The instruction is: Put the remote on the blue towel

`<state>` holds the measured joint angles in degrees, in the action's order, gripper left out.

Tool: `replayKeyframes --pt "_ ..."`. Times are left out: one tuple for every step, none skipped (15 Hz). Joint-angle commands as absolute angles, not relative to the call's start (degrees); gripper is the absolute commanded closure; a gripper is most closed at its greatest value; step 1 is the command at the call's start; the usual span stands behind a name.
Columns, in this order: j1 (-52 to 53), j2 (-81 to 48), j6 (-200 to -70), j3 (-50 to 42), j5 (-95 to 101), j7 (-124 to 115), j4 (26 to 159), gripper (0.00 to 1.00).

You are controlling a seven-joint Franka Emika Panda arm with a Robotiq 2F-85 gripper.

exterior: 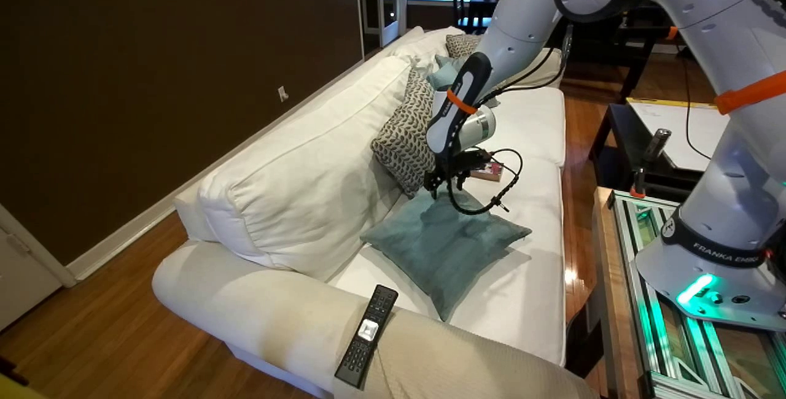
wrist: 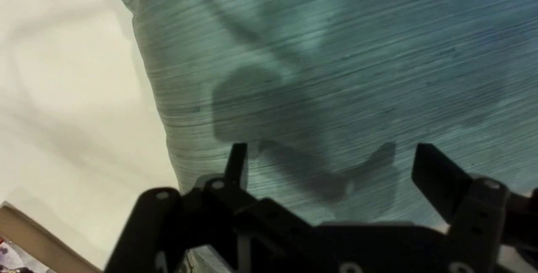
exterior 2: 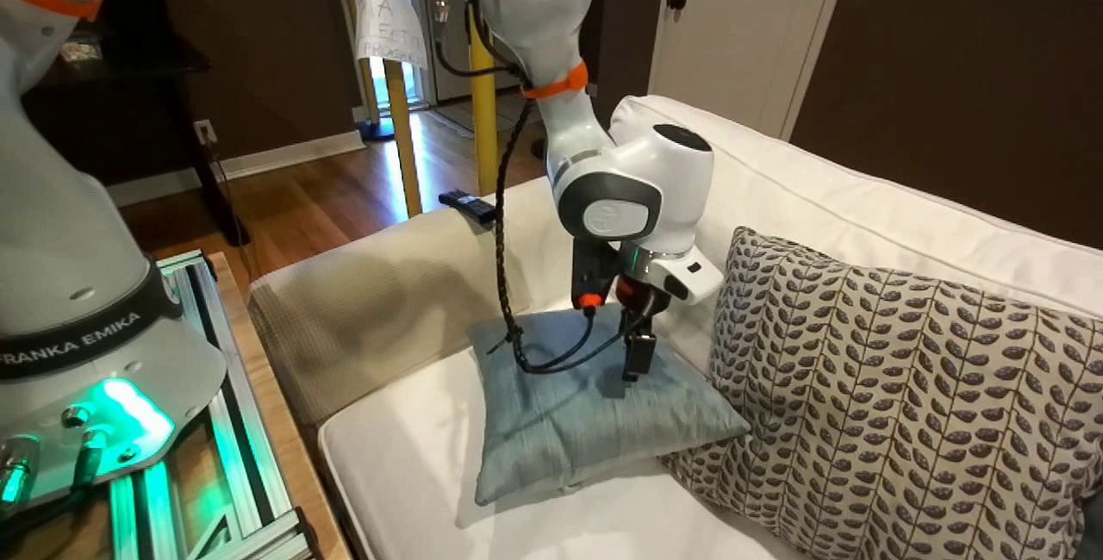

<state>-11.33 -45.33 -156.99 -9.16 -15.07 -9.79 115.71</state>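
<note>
Above the teal cushion (exterior 2: pixel 560 426), the arm (exterior 2: pixel 633 185) points parted fingers (wrist: pixel 439 180) downward.

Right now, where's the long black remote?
In an exterior view, the long black remote lies bottom centre on the cream sofa armrest, nearest the square teal cushion.

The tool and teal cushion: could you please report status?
Tool open, empty, over teal cushion. No remote seen there; black remote on sofa arm. Nothing seen between tool and cushion.
</note>
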Motion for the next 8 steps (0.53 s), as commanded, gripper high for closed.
replayKeyframes --pt "-11.24 -51.41 -156.75 -9.54 -13.67 -11.47 109.21 0.0" --pt "-10.89 -52.57 -156.56 -9.87 -13.42 -11.87 107.8 0.0" --pt "-10.82 -53.76 -156.25 -9.91 -13.33 -12.19 106.33 0.0" --pt "-10.86 -54.79 -155.94 -9.88 -13.25 -12.42 105.1 0.0" --pt "-10.91 -55.89 -155.51 -9.84 -13.25 -12.74 103.87 0.25" --pt "-11.04 -56.85 -155.28 -9.65 -13.3 -12.82 102.85 0.27" --pt "-11.03 -57.73 -155.05 -9.61 -13.3 -13.04 102.0 0.34" --pt "-11.13 -58.41 -154.54 -9.48 -13.34 -13.09 101.32 0.42"
